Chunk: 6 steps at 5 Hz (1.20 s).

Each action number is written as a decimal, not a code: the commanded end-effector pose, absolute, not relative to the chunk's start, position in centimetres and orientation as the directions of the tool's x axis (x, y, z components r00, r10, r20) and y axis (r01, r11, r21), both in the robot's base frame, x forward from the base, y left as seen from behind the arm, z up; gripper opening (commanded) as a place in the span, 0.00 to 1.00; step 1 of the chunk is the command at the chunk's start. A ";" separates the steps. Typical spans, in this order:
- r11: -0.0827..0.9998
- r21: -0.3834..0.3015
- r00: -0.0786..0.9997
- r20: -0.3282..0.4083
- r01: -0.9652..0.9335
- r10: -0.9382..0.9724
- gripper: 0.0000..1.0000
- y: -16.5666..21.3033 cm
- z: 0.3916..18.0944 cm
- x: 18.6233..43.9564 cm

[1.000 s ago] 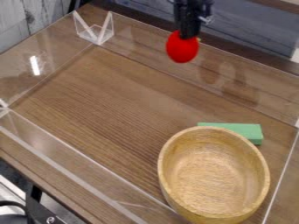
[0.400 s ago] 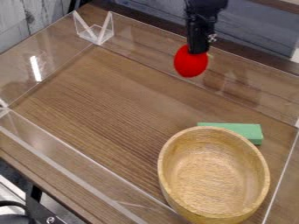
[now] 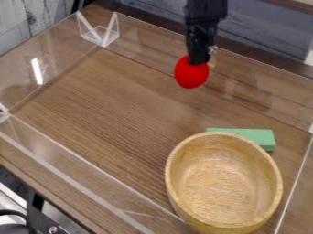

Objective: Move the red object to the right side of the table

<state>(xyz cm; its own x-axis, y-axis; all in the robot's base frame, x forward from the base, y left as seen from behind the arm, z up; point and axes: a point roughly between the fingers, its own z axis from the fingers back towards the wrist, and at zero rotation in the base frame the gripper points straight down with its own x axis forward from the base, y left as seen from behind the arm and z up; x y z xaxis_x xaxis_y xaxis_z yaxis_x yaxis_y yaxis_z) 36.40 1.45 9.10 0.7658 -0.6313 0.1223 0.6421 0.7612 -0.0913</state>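
Since a second ago the red object (image 3: 189, 72) has come lower toward the tabletop, hanging from the pincer (image 3: 196, 58). Dark brown wood grain covers the table (image 3: 110, 110), which is edged with low clear acrylic walls; a grey surface lies beyond the far wall. Near the front right corner sits a round wooden bowl (image 3: 225, 182), with a flat green block (image 3: 244, 137) just behind it. Small, rounded and bright red, the object hangs directly under the pincer's tips, which are pinched on its top, at the far middle of the table.
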 end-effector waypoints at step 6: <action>0.814 0.124 0.772 0.265 0.568 -0.578 0.00 -0.1 13.2 36.9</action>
<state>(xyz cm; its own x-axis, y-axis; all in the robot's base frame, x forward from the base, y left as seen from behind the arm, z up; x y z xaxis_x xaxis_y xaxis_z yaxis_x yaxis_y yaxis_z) 36.61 0.26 10.28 0.7980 -0.5684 0.2003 0.5670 0.8207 0.0699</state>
